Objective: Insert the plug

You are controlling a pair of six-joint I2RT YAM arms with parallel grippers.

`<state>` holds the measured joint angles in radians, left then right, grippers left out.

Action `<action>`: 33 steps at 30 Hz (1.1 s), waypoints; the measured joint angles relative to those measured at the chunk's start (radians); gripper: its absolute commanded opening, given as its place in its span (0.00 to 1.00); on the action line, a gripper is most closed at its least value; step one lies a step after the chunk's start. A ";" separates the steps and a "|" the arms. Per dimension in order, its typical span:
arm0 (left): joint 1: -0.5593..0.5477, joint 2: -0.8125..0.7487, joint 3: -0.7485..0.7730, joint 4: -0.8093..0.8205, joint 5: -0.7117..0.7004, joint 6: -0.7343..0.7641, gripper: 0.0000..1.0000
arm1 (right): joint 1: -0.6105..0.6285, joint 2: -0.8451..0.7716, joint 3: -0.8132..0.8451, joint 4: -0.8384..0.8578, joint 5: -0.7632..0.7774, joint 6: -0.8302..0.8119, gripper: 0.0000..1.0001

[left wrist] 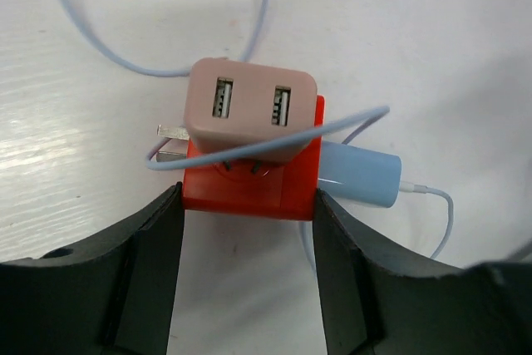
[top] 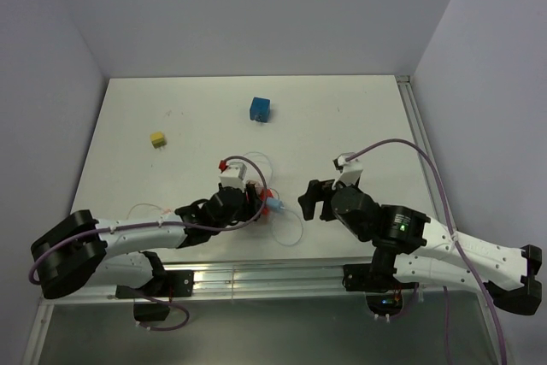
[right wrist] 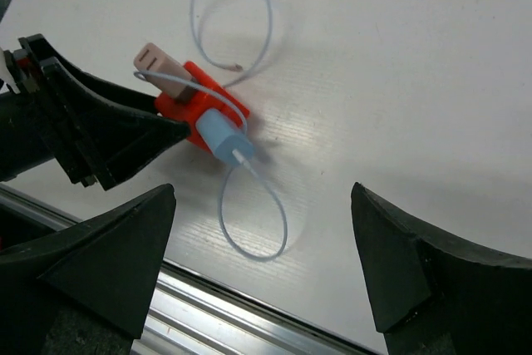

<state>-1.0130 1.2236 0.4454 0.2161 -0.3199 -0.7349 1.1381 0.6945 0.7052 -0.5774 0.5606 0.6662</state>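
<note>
A red socket block lies on the white table with a pinkish two-port USB charger on top of it. A light blue plug with a thin pale cable sits against the block's right side. My left gripper has both fingertips pressed on the block's sides. In the top view the block and plug lie just ahead of the left gripper. My right gripper is open and empty to the right of them. The right wrist view shows the block, plug and cable loop.
A blue cube stands at the table's back centre. A small yellow plug lies at the back left. An aluminium rail runs along the near table edge under the right gripper. Grey walls enclose the table.
</note>
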 measured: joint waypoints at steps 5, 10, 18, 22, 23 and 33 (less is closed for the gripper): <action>-0.076 0.099 0.093 -0.076 -0.173 -0.073 0.20 | 0.000 -0.022 -0.029 -0.015 -0.003 0.022 0.93; -0.119 0.164 0.155 -0.118 -0.262 -0.132 0.62 | 0.000 -0.038 -0.048 -0.014 -0.006 0.026 0.93; -0.155 0.128 0.144 -0.216 -0.249 -0.137 0.96 | 0.000 -0.079 -0.079 -0.013 -0.010 0.024 0.93; -0.162 0.025 0.143 -0.248 -0.201 -0.108 0.99 | 0.000 -0.107 -0.079 -0.011 -0.013 0.023 0.93; -0.162 -0.013 0.143 -0.249 -0.188 -0.097 1.00 | 0.000 -0.112 -0.079 -0.010 -0.016 0.023 0.93; 0.167 -0.179 0.314 -0.489 -0.034 -0.032 0.99 | 0.000 -0.125 -0.090 0.019 -0.070 0.023 0.93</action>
<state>-0.8463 1.0443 0.7593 -0.2733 -0.3538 -0.7670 1.1381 0.5694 0.6151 -0.5583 0.4904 0.6888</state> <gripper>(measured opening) 0.995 0.927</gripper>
